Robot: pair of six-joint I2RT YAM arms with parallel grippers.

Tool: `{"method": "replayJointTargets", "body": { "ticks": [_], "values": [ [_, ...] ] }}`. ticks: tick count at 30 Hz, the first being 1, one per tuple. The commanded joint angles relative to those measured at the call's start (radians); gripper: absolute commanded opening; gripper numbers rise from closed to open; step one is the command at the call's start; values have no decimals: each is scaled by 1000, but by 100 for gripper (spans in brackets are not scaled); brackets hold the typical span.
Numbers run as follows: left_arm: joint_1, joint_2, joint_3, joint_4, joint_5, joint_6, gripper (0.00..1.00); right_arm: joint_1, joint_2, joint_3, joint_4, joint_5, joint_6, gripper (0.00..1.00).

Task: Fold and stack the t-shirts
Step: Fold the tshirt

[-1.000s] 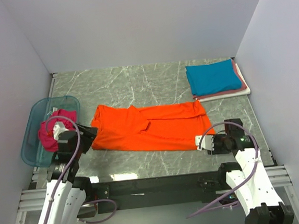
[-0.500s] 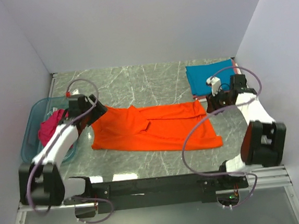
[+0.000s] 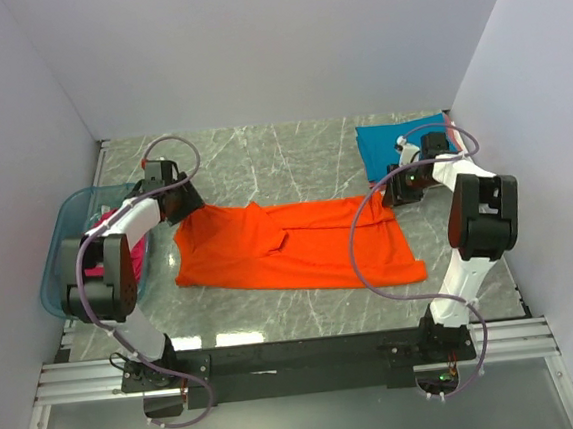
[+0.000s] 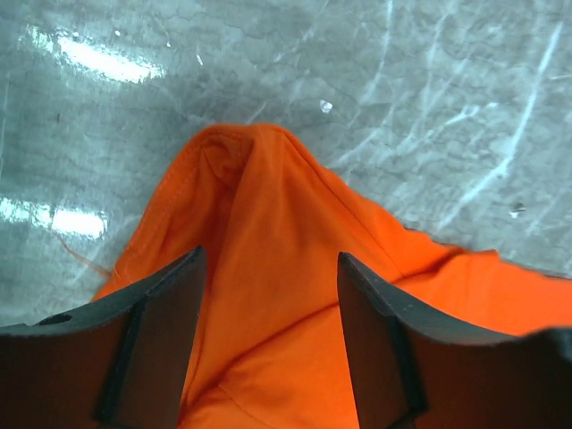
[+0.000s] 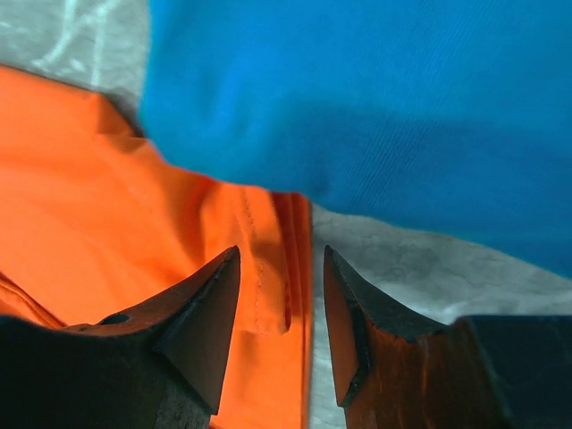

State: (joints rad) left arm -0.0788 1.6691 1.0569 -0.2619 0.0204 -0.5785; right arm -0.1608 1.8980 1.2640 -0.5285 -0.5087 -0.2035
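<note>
On the marble tabletop [image 3: 291,154], orange t-shirt [image 3: 290,249] spread flat, both far corners straddled.
Folded teal t-shirt [image 3: 406,146] at the far right edge. At the far-left corner, left tool [image 3: 179,206] with fingers [image 4: 152,340] parted, cloth peaked between, not pinched; right tool [image 3: 395,190] likewise parted astride the far-right hem, just beside the teal. A second ago, right down at the near-right corner, left raised over the shirt's left edge.
</note>
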Motion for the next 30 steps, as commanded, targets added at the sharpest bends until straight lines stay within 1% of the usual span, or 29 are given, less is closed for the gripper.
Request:
{"method": "replayJointTargets", "body": {
  "ticks": [1,2,3,8,9,11,12,13,14,15,17,18,22,23,25,26,28,29,30],
  "values": [
    [4,26,61,-30,-17,45,65,17,10,25,2,21,47,50],
    [4,30,64,-34,-17,46,65,23,13,25,-4,21,44,50],
    [4,38,64,-39,-51,45,65,24,21,25,-5,19,44,50],
    [4,41,51,-37,-57,46,65,30,42,18,-22,1,42,47],
    [4,47,52,-40,-57,48,65,32,49,17,-27,-2,38,42],
    [4,63,58,-48,-56,49,64,30,50,12,-36,-8,27,33],
    [4,69,66,-51,-54,48,63,30,44,6,-34,-5,26,25],
    [4,78,71,-54,-51,49,63,30,36,0,-33,-1,21,22],
    [4,92,75,-60,-50,49,61,30,32,-12,-27,2,19,16],
    [4,101,84,-63,-51,51,61,29,18,-17,-24,6,18,11],
    [4,125,95,-71,-51,49,60,29,6,-32,-15,9,15,4],
    [4,136,110,-76,-48,54,58,29,-3,-34,-14,9,15,0],
    [4,179,147,-92,-42,60,45,26,-19,-44,-16,4,12,0],
    [4,196,161,-96,-37,62,38,27,-25,-54,-18,4,10,0],
    [4,211,181,-102,-34,65,31,24,-46,-69,-13,4,9,0],
    [5,230,190,-105,-34,68,23,20,-57,-87,-8,4,9,0],
    [4,247,225,-118,-37,69,20,12,-91,-110,-2,13,13,0],
    [4,263,250,-123,-39,75,16,-3,-103,-132,5,16,18,0],
    [4,274,264,-132,-42,78,16,-12,-123,-143,5,22,27,0]
  ]
}}
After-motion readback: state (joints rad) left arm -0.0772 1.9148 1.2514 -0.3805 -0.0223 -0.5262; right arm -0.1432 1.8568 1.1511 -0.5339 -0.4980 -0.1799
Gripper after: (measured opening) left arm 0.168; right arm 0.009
